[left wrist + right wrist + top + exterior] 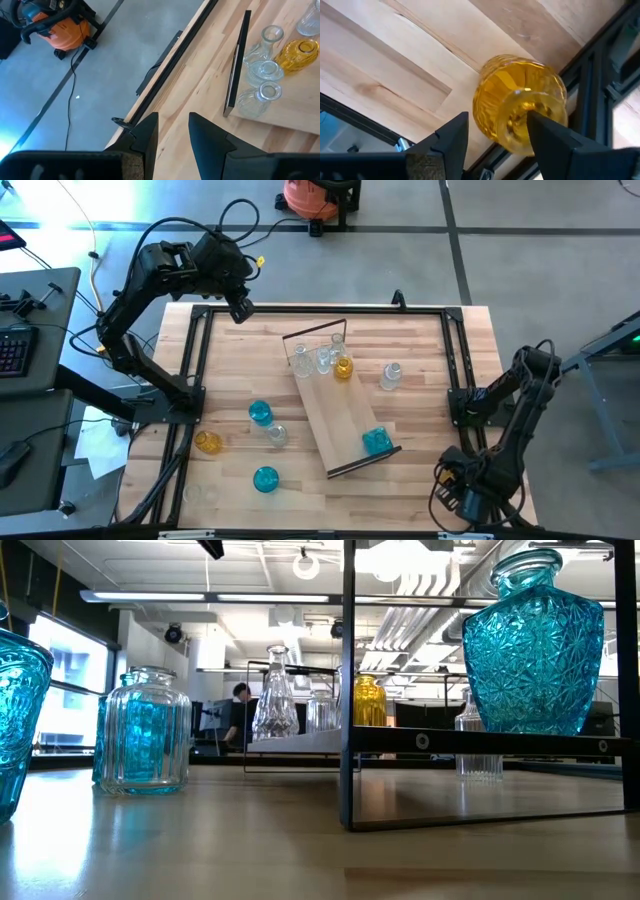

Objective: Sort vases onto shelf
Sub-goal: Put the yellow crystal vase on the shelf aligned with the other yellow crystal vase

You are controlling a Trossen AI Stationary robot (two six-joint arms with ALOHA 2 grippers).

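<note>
**Sorting in progress, seen from above, from table height and from both wrists.** The shelf (340,415) lies slantwise at the middle of the table (240,350).

It carries 5 vases. At its far end, 3 clear vases (325,358) and 1 amber vase (343,368) stand close together. At its near end, 1 blue vase (376,441) stands alone beside the dark end frame.

In the high view, 5 vases are off the shelf:
- a clear one (390,375) just beside the shelf's right edge
- a blue one (260,413)
- a small clear one (276,434)
- an amber one (207,442)
- a second blue one (265,478), nearest the front edge

The last 4 are grouped to the left of the shelf.

The right wrist view shows 1 more vase. This second amber vase (520,85) rests on the table by a dark frame rail. The right claw (497,114) straddles its neck with the fingers partly open. A gap shows at 1 finger, so the claw appears not to be gripping.

The left claw (240,310) hangs over the table's far left corner, well apart from every vase. Its fingers are parted a little and hold nothing.

Judged from this layout, the task is a little under half done, with 5 vases placed and 6 left to move.
</note>
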